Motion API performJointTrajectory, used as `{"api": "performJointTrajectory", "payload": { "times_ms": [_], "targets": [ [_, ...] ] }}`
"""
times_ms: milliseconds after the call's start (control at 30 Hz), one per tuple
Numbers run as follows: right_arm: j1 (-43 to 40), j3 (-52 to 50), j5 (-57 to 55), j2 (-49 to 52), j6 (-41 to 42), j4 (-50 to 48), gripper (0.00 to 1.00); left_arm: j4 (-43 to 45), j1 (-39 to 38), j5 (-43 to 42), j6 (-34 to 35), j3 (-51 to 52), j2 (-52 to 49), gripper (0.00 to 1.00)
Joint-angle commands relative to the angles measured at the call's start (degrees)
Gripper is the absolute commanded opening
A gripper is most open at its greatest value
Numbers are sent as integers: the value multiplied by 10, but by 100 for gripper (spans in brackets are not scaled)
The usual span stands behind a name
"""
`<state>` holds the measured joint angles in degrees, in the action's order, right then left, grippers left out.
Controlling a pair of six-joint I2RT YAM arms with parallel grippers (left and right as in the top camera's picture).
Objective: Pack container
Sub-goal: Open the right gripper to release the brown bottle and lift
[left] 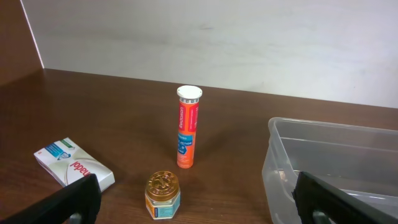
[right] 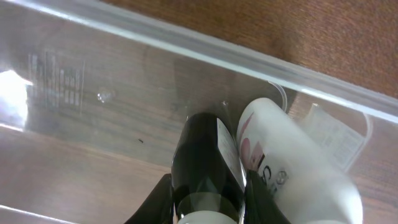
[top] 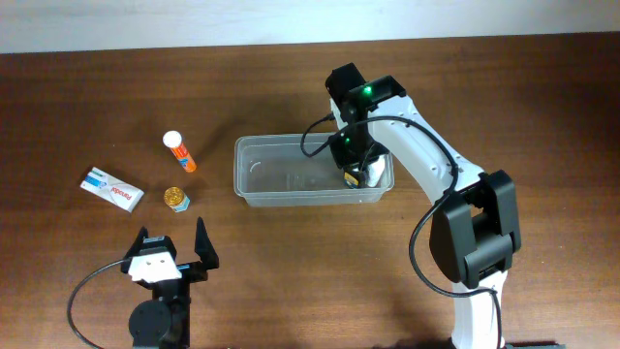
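The clear plastic container (top: 254, 173) sits at the table's middle; it also shows in the left wrist view (left: 292, 162) and the right wrist view (right: 93, 74). My right gripper (top: 353, 174) reaches into its right end, shut on a dark bottle (right: 208, 168). A white bottle (right: 292, 174) lies in the container right beside it. My left gripper (top: 170, 254) is open and empty near the front edge. An orange tube (top: 179, 152) (left: 188, 127), a gold-lidded jar (top: 175, 199) (left: 163, 195) and a white box (top: 112, 189) (left: 71, 163) lie left of the container.
A pale wall runs along the table's far edge (left: 217, 43). The right arm (top: 426, 155) arches over the container's right side.
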<state>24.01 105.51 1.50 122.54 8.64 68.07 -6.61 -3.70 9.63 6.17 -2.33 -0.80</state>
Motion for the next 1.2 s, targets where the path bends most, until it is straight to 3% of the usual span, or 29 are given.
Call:
{"api": "performJointTrajectory", "payload": {
  "times_ms": [0, 500, 1167],
  "targets": [
    [3, -6, -22, 4, 41, -6, 17, 1, 3, 0, -9, 6, 5, 99],
    [3, -6, -23, 4, 87, -2, 19, 1, 3, 0, -9, 6, 5, 99],
    [4, -6, -37, 4, 224, 2, 25, 1, 3, 0, -9, 6, 5, 100]
  ]
}}
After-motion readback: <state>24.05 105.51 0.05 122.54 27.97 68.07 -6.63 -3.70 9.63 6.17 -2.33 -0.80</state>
